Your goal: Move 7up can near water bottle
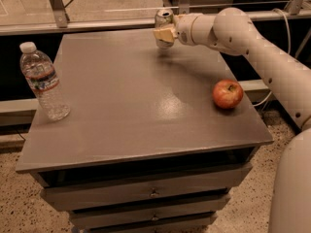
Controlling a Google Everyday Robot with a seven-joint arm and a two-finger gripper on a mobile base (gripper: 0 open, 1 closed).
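The 7up can is held upright just above the far edge of the grey table, right of centre, its silver top showing. My gripper reaches in from the right and is at the can, covering its lower body. The water bottle stands upright near the table's left edge, clear with a white cap and a red, white and blue label, far from the can.
A red apple lies near the table's right edge. My white arm spans the back right corner. A metal rail and glass panel run behind the table. Drawers sit below the tabletop.
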